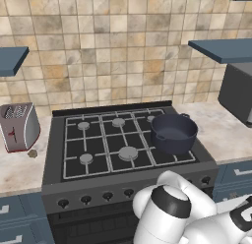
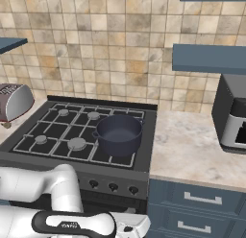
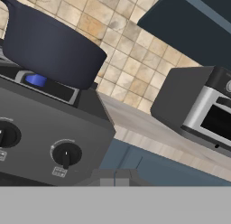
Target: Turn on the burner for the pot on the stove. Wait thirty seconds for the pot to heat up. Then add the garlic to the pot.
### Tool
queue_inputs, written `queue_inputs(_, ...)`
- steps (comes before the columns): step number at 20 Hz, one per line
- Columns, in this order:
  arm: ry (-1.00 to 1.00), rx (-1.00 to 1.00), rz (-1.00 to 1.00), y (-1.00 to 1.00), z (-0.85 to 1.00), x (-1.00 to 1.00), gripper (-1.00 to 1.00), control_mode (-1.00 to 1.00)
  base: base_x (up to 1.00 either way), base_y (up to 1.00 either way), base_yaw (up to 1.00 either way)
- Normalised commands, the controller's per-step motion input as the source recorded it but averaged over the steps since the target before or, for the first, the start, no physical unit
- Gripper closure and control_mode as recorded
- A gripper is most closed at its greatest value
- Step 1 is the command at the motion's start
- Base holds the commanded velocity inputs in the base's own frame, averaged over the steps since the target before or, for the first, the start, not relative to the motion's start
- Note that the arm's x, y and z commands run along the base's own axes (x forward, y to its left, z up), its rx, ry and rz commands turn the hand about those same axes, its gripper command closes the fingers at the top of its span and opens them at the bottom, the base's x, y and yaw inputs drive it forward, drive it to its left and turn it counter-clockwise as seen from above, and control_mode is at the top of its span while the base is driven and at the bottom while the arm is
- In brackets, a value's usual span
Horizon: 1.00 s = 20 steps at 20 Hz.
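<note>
On the front right grate of the stove (image 1: 123, 139) sits the pot (image 1: 173, 134), its dark round body upright and its inside bare as far as both base views let me see. From my left base view I also catch the garlic (image 1: 32, 153), a small tan lump on the counter (image 1: 19, 169) to the left of the range, just in front of the silver toaster (image 1: 18, 126) and well apart from the pot. My right base view just catches that spot at its left edge; it gives me the toaster's rounded end and, on the far right counter, a dark oven-like appliance (image 2: 233, 114) under a blue shelf (image 2: 209, 58).

My hand view looks up from low in front of the range. It shows something neither base camera does: a blue flame (image 3: 36, 79) under the pot (image 3: 49, 42), at the burner beneath its base. Two front knobs (image 3: 66, 154) face me just below. The same boxy appliance (image 3: 198, 105) stands on the counter to the right.

I cannot tell how far my fingers are spread; no tips rise into my hand view, and my arm hides the hand in my left base view, and the right one cuts it off at the bottom edge.
</note>
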Motion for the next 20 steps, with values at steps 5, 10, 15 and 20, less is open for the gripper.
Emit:
queue_inputs(5, 0.00, 0.00, 0.00, 0.00, 0.00, 0.00, 1.00, -1.00, 0.00, 0.00, 0.00)
queue_inputs(10, 0.00, 0.00, 0.00, 0.00, 0.00, 0.00, 1.00, -1.00, 0.00, 0.00, 0.00)
queue_inputs(15, 0.00, 0.00, 0.00, 0.00, 0.00, 0.00, 1.00, -1.00, 0.00, 0.00, 0.00)
queue_inputs(20, 0.00, 0.00, 0.00, 0.00, 0.00, 0.00, 1.00, -1.00, 0.00, 0.00, 0.00)
